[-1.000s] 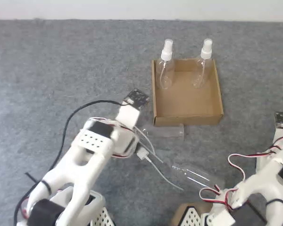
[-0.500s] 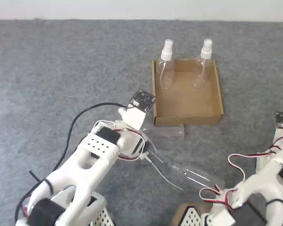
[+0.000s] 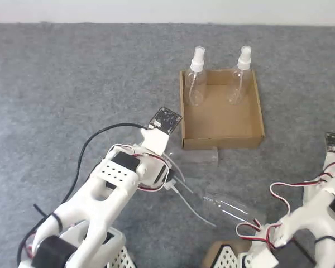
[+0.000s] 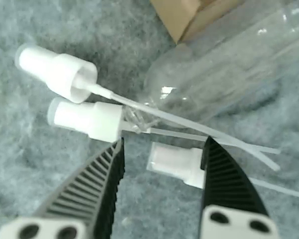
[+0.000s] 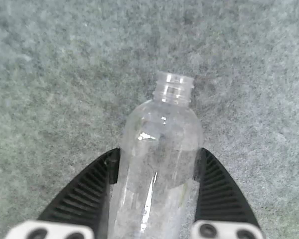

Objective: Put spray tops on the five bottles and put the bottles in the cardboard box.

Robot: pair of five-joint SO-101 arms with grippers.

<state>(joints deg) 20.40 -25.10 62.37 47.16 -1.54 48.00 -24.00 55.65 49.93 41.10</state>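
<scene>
The right gripper (image 5: 158,160) is clasping an open-necked clear bottle (image 5: 162,132) by its body, one jaw pressing on each side. This bottle is lying on its side in front of the cardboard box (image 3: 222,143), well apart from it, with its bare neck pointing away from the gripper. A second uncapped bottle (image 3: 196,155) is lying on its side just in front of the box's near wall, running alongside it. Off the box's near corner, beside that second bottle, three white spray tops are lying with their thin dip tubes trailing. Two of them (image 4: 57,69) (image 4: 85,121) are resting side by side. The third (image 4: 173,162) is sitting between the jaws of the left gripper (image 4: 162,149), which is standing partly open around it with nothing held. Inside the box, two bottles already wearing spray tops (image 3: 195,78) (image 3: 239,77) are standing upright against the far wall, one in each far corner. Everything is resting on a grey carpet (image 3: 72,84).
</scene>
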